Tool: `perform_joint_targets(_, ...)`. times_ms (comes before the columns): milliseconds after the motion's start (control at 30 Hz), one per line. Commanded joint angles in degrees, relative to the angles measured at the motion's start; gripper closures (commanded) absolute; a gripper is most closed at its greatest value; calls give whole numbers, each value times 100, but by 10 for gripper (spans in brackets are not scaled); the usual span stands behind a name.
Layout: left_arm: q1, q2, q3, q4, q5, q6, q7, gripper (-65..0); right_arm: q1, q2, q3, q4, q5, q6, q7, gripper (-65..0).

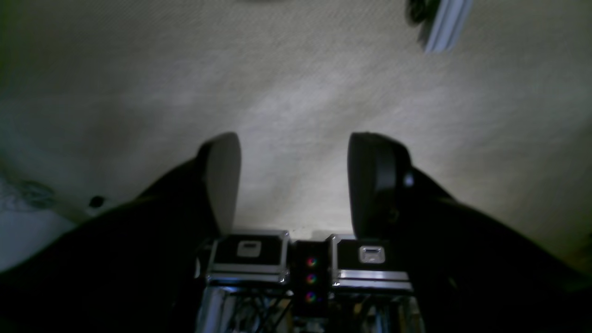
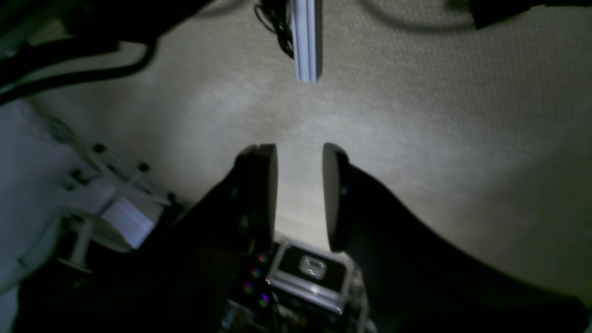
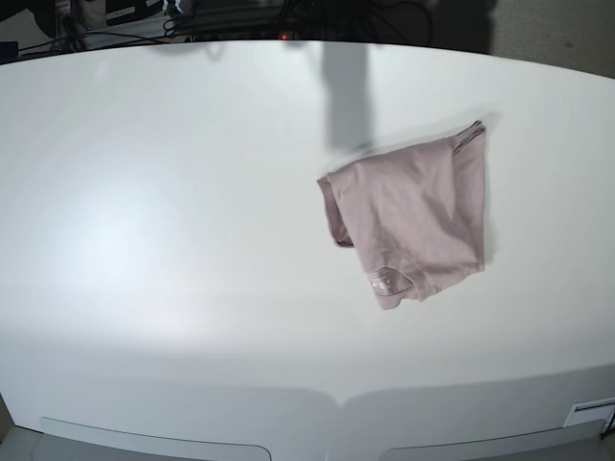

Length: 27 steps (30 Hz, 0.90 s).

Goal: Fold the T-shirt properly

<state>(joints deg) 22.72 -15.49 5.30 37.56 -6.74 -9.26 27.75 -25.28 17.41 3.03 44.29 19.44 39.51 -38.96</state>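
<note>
The mauve-pink T-shirt [image 3: 413,216] lies in a compact, roughly folded bundle on the white table [image 3: 173,240], right of the middle. Its ribbed edge is at the far right corner and a sleeve hem is at the left. Neither arm shows in the base view. My left gripper [image 1: 294,138] is open and empty, and its wrist view shows mostly beige carpet. My right gripper [image 2: 299,150] is open by a narrow gap and empty, also over carpet. The T-shirt is out of both wrist views.
An aluminium frame bar [image 2: 305,41] with black cables stands on the carpet ahead of the right gripper. The bar [image 1: 444,23] also shows in the left wrist view. White hardware [image 2: 115,208] is at the left. Dark cables and equipment [image 3: 240,14] line the table's far edge.
</note>
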Motion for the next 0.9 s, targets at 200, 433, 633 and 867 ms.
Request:
perform_joint_targets(200, 94, 487, 4, -588, 678, -46, -1010, -350, 546, 87, -586, -957, -911, -339, 1386, -162)
perform_joint_targets(433, 87, 673, 4, -774, 1788, -44, -1915, -350, 815, 85, -1222, -992, -1073, -809, 2203, -162)
perform_joint_targets(633, 79, 678, 4, -774, 1768, 31, -1803, -350, 1200, 116, -2033, -992, -1071, -874, 2267, -162)
perform_joint_targets(867, 74, 691, 2, -774, 1788, 262, -1670, -350, 1305, 151, -2610, -992, -1069, -1152, 2498, -162)
